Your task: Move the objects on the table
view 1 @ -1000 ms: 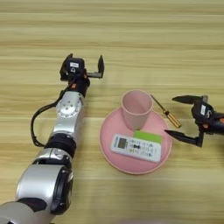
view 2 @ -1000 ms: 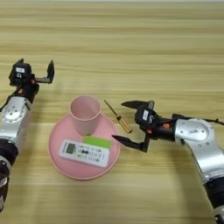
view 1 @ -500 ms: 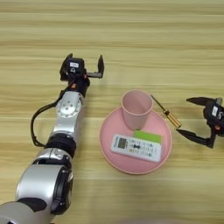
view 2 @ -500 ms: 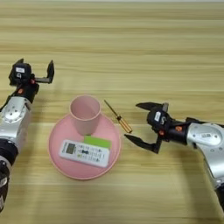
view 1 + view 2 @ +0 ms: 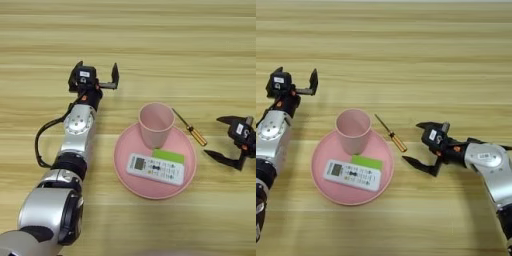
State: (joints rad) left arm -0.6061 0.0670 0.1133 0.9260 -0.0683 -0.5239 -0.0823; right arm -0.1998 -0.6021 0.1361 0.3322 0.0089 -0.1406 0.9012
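Right gripper [image 5: 417,144] wide open, empty, just right of the screwdriver [image 5: 391,133]. Looks like the reach step; next needs closing in on the handle. Left gripper [image 5: 96,75] open, empty, parked

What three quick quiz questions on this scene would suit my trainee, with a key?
1. True or false: the cup stands upright on the plate.
2. The remote partly covers which thing: A block, B screwdriver, C left gripper?
3. Fill in: the right gripper is open, just right of the screwdriver's ____ end.

Key: 1 true; 2 A; 3 handle.
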